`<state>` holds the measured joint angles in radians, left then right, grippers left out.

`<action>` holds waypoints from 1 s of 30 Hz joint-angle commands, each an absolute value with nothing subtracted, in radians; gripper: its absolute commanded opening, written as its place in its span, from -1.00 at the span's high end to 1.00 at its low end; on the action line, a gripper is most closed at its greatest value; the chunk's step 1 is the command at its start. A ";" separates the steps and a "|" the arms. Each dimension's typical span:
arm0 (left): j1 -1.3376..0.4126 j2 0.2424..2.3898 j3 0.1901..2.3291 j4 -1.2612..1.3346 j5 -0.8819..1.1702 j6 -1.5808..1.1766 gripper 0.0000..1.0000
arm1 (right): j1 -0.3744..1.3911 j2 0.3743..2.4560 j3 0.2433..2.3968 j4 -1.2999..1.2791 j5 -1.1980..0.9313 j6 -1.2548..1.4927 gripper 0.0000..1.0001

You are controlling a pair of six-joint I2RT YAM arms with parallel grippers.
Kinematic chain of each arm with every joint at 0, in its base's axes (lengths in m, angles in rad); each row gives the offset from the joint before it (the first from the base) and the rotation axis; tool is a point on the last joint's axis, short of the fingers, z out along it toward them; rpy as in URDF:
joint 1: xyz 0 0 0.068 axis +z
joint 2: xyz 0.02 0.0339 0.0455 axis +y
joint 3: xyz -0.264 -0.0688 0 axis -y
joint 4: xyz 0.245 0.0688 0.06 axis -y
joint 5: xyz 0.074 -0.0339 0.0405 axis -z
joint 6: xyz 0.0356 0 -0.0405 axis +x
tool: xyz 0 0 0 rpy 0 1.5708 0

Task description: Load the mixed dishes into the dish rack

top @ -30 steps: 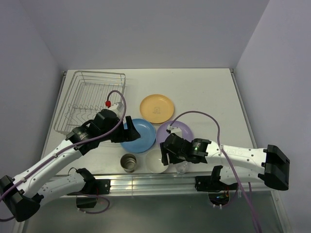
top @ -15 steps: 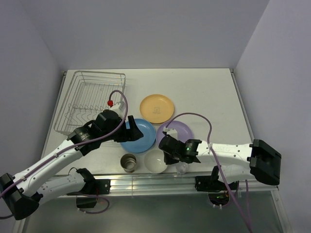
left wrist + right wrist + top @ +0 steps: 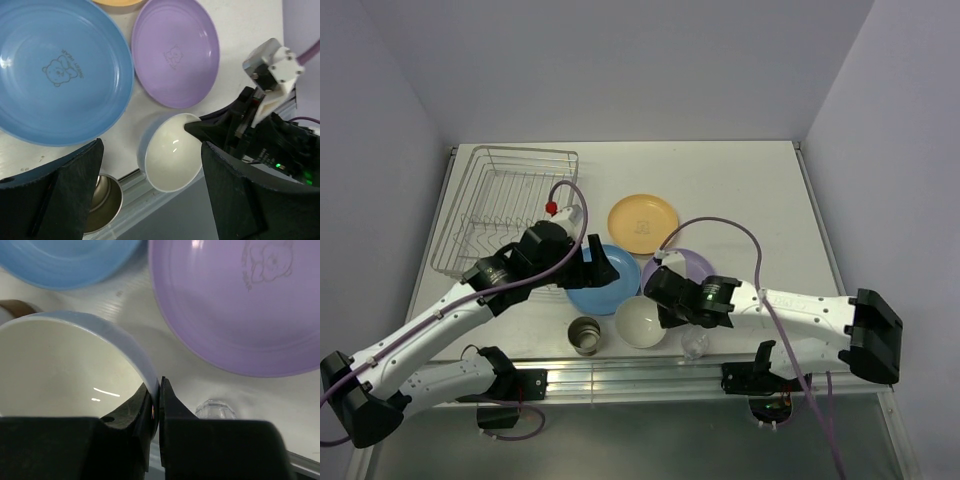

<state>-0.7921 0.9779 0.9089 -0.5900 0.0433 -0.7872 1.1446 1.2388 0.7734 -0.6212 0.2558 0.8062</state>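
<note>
Newly closed, right gripper (image 3: 159,390) pinches rim of white bowl (image 3: 55,365) (likely light, stiff, slick) at near edge of table (image 3: 750,190); left gripper (image 3: 590,258) hangs open.

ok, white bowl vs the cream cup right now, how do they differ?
The white bowl is pinched at its rim by the right tool; the cup stands free, untouched. The bowl is wider and white inside; the cup is narrower with a metallic inside. Both are open side up and outside the dish rack.
</note>
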 commanded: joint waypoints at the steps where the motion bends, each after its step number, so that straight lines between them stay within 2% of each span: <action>1: -0.798 0.982 0.986 -0.557 0.086 -0.771 -0.72 | 1.118 1.122 0.908 -0.667 0.313 0.766 1.00; 10: -0.798 0.969 0.924 -0.324 0.353 -0.963 -0.76 | 0.879 0.960 0.936 -0.572 0.031 0.631 1.00; 16: -0.798 0.992 0.882 -0.201 0.475 -1.124 -0.83 | 0.836 0.956 0.966 -0.552 -0.058 0.604 1.00; 30: -0.798 0.979 0.922 -0.384 0.311 -1.106 -0.84 | 0.799 0.922 0.997 -0.532 -0.124 0.604 1.00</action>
<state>-0.7918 0.9962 0.8879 -0.3557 0.3462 -1.1046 0.8078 0.9577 0.9222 -0.6392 -0.0795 0.5934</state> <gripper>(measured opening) 0.920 0.094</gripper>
